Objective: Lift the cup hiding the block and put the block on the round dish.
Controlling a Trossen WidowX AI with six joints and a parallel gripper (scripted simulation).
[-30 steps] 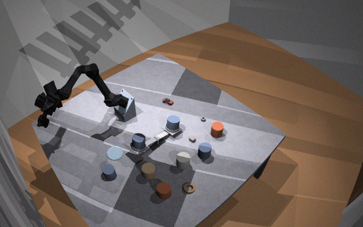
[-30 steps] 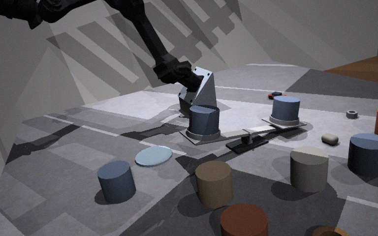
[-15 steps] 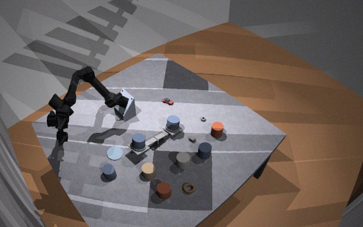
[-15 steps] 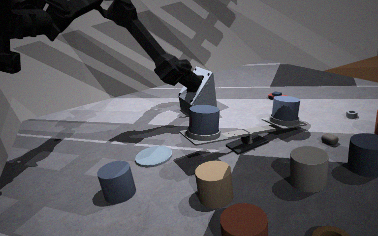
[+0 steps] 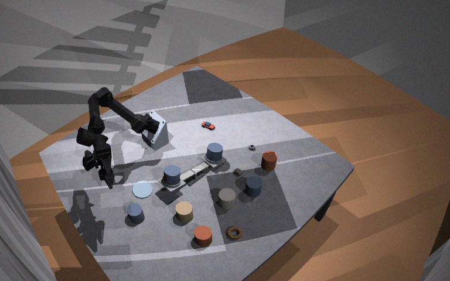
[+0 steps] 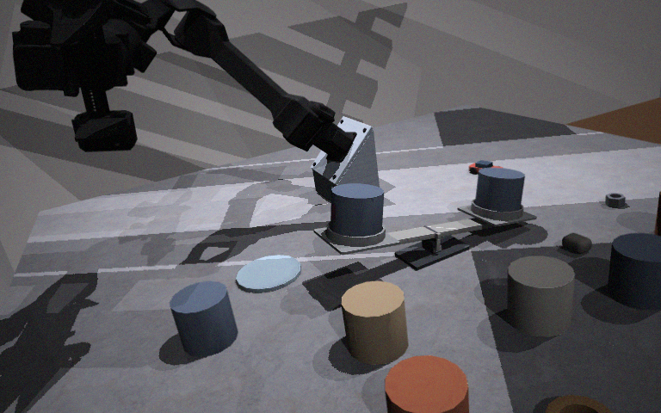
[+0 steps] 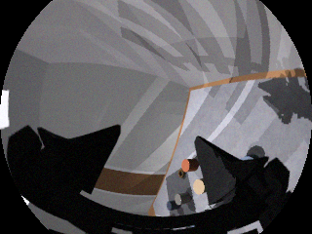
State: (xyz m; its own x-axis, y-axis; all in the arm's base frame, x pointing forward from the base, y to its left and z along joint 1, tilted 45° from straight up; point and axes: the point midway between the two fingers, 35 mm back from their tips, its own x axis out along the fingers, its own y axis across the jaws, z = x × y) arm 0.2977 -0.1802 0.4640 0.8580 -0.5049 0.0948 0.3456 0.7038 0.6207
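Two identical blue cups stand on the ends of the balance [image 5: 201,169] [image 6: 413,234]: the left cup [image 5: 171,175] [image 6: 357,211] and the right cup [image 5: 214,151] [image 6: 500,190]. The beam looks tilted, its right end lower; the left end stands further from its shadow. No block shows; whatever is under the cups is hidden. The pale blue round dish [image 5: 142,189] [image 6: 268,273] lies bare, left of the balance. My gripper [image 7: 159,135] is open and empty, high up, left of the dish in the top view.
Loose cylinders stand in front: blue [image 5: 135,213], tan [image 5: 184,211], orange [image 5: 203,236], grey [image 5: 227,198], dark blue [image 5: 254,186], and orange-red [image 5: 269,160] at right. A brown ring [image 5: 229,236], small grey lump [image 5: 238,171], nut [image 6: 615,202] and red toy car [image 5: 208,125] also lie about.
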